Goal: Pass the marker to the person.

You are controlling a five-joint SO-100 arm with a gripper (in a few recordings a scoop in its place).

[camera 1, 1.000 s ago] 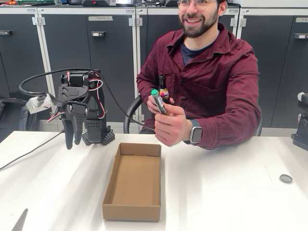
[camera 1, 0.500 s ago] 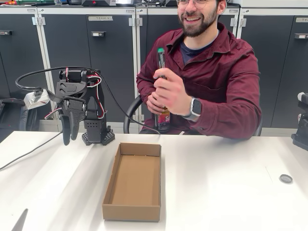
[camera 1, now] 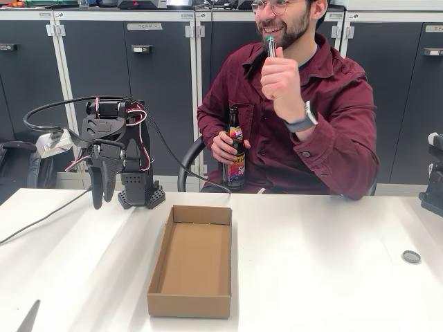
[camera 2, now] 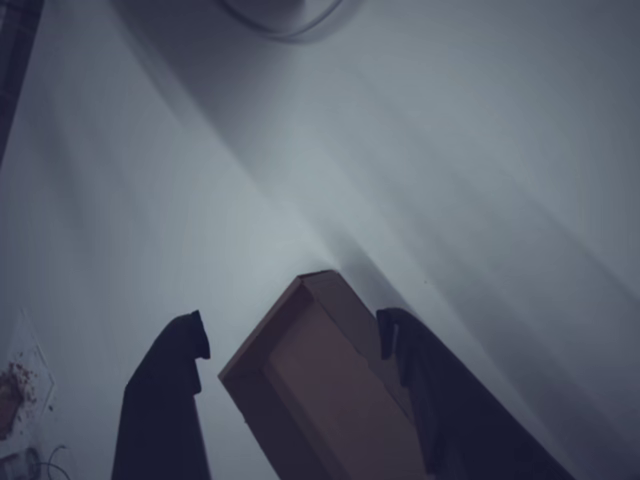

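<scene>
The person (camera 1: pixel 325 117) sits behind the table and holds the marker (camera 1: pixel 270 45) upright in a raised fist, its green tip close to his mouth. My gripper (camera 1: pixel 102 199) hangs fingers-down at the table's back left, far from the marker, in front of the arm's black base. In the wrist view the gripper (camera 2: pixel 293 335) is open with nothing between its dark fingers (camera 2: pixel 170 390), and the cardboard box (camera 2: pixel 320 400) lies on the table below them.
An open, empty cardboard box (camera 1: pixel 194 259) lies mid-table. The person's other hand holds a brown bottle (camera 1: pixel 235 149) at the table's far edge. A small round cap (camera 1: pixel 411 256) lies at the right. A cable (camera 1: pixel 41 218) runs across the left side.
The person lifted the marker from chest height up to his mouth and the bottle came into full view. My gripper drew slightly up, then stayed still.
</scene>
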